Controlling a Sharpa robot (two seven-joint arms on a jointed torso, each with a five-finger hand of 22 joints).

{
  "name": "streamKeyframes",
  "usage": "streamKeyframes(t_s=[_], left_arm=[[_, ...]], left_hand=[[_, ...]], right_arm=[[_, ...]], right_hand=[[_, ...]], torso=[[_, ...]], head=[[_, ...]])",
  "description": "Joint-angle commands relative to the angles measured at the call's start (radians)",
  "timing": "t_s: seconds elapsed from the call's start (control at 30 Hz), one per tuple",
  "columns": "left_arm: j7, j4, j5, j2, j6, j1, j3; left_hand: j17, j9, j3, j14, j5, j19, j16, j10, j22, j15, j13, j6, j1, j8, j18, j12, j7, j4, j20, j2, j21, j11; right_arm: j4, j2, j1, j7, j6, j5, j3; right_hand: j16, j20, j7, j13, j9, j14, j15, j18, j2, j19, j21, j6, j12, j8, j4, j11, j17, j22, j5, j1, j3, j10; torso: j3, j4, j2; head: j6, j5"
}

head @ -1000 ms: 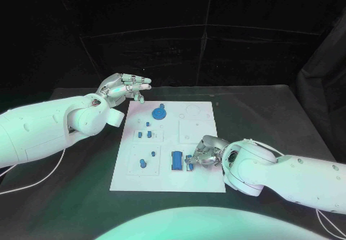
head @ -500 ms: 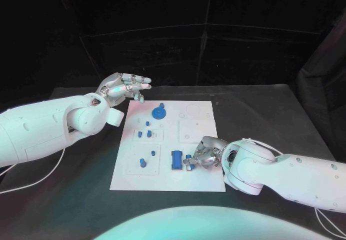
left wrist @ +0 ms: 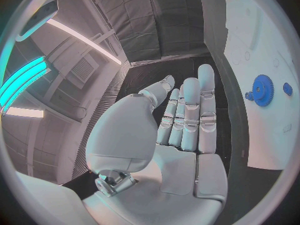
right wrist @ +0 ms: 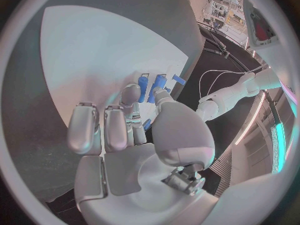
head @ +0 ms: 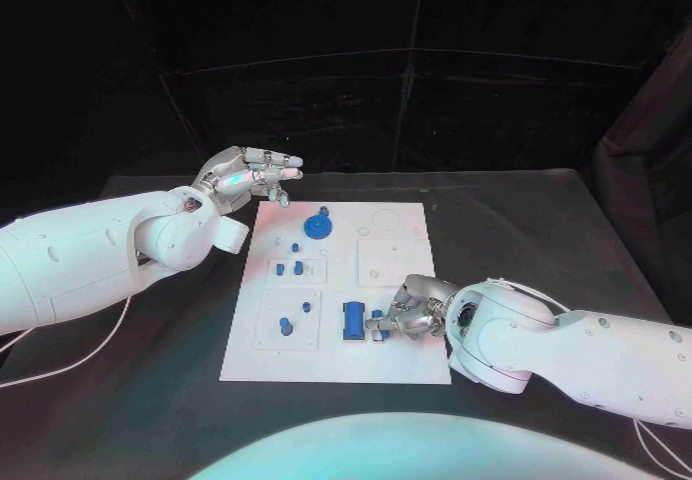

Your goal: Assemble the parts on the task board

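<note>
Clearly the task board (head: 335, 295) lies in the middle of the black table (head: 577, 230), with its long side running away from the robot. On it, near the right part of the near edge, a long blue block (head: 353, 320) lies with its long axis also pointing from the near edge toward the far edge. Just beside this block, on the side of the board's right edge, is a small blue part (head: 379, 326), and the right hand (head: 408, 310) is directly at it. So the right hand is much the nearer one for this part; the left hand (head: 248, 175) hangs beyond the far left corner of the board, well apart from it.

The right hand's fingers are curled in around the small part, and they seem to pinch it, though the contact itself is partly hidden. In the right wrist view the fingertips (right wrist: 130, 94) reach to the blue pieces (right wrist: 154, 88). The left hand holds nothing; its fingers are loosely extended. Near it, at the far edge, sits a blue gear (head: 319, 228).
</note>
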Motion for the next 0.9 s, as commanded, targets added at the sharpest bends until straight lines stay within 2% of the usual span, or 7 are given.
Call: streamKeyframes(t_s=[0.03,0.2,0.6,0.77,0.83,0.9], left_arm=[[0.002,0.000,-0.002,0.001,0.013,0.002,0.001],[0.001,-0.001,-0.002,0.001,0.013,0.001,0.001],[0.000,-0.005,-0.003,0.003,0.013,0.001,0.001],[-0.001,-0.004,-0.003,0.002,0.013,0.001,0.000],[-0.001,-0.003,-0.003,0.002,0.012,0.001,0.000],[0.000,-0.003,-0.004,0.001,0.012,0.001,0.000]], left_hand=[[-0.001,0.000,-0.005,-0.008,-0.003,-0.006,0.007,-0.009,-0.001,0.002,-0.001,-0.006,0.002,0.007,0.013,0.005,-0.003,0.001,0.002,0.007,-0.005,0.002],[-0.001,0.000,-0.005,-0.008,-0.003,-0.006,0.007,-0.009,-0.001,0.002,-0.001,-0.006,0.002,0.007,0.013,0.005,-0.003,0.001,0.002,0.007,-0.005,0.002],[-0.001,0.000,-0.005,-0.008,-0.003,-0.006,0.007,-0.009,-0.001,0.002,-0.001,-0.006,0.002,0.007,0.013,0.005,-0.003,0.001,0.002,0.007,-0.005,0.002],[-0.001,0.000,-0.005,-0.008,-0.003,-0.006,0.007,-0.009,-0.001,0.002,-0.001,-0.006,0.002,0.007,0.013,0.005,-0.003,0.001,0.002,0.007,-0.005,0.002],[-0.001,0.000,-0.005,-0.008,-0.003,-0.006,0.007,-0.009,-0.001,0.002,-0.001,-0.006,0.002,0.007,0.013,0.005,-0.003,0.001,0.002,0.007,-0.005,0.002],[-0.001,0.000,-0.005,-0.008,-0.003,-0.006,0.007,-0.009,-0.001,0.002,-0.001,-0.006,0.002,0.007,0.013,0.005,-0.003,0.001,0.002,0.007,-0.005,0.002]], right_arm=[[0.009,-0.005,0.001,0.023,0.006,0.011,0.000],[0.020,-0.016,0.001,0.032,-0.001,0.013,0.000],[0.030,-0.042,0.001,0.041,0.006,0.011,0.000],[0.021,-0.051,0.001,0.050,-0.001,-0.011,0.000],[0.015,-0.054,0.001,0.076,-0.021,-0.010,0.000],[0.010,-0.061,0.001,0.136,-0.055,0.013,0.000]], right_hand=[[0.008,0.002,-0.002,0.003,0.001,0.052,-0.002,-0.006,0.013,0.006,0.005,0.009,0.007,-0.005,0.008,-0.001,0.004,0.003,0.007,0.002,-0.003,0.010],[0.013,0.001,-0.004,0.010,0.004,0.054,-0.003,-0.007,0.024,0.009,0.008,0.012,0.013,-0.005,0.015,-0.002,0.011,0.010,0.021,0.012,-0.009,0.014],[0.020,-0.001,-0.006,0.017,0.007,0.055,-0.005,-0.008,0.039,0.011,0.012,0.015,0.016,-0.008,0.011,-0.004,0.020,0.018,0.046,0.055,-0.017,0.017],[0.013,-0.001,-0.004,0.013,0.008,0.052,-0.005,-0.007,0.025,0.008,0.010,0.011,0.000,-0.014,-0.034,-0.003,0.011,0.013,0.019,0.123,-0.021,0.012],[-0.002,0.001,0.002,-0.004,0.006,0.048,-0.002,-0.004,0.019,-0.001,0.002,-0.001,-0.028,-0.022,-0.045,0.000,-0.007,-0.005,0.017,0.139,-0.026,0.000],[-0.031,0.005,0.012,-0.046,0.001,0.040,0.004,0.002,0.006,-0.016,-0.013,-0.028,-0.094,-0.038,-0.052,0.009,-0.044,-0.037,0.020,0.148,-0.037,-0.024]], torso=[[0.0001,-0.0002,0.001],[-0.0003,-0.0004,0.000],[-0.0007,0.0007,0.001],[-0.0009,0.0008,0.001],[-0.0014,0.0010,0.000],[-0.0015,0.0008,0.000]], head=[[0.001,0.001],[-0.004,-0.001],[0.000,-0.004],[0.001,-0.005],[0.004,-0.006],[0.006,-0.005]])
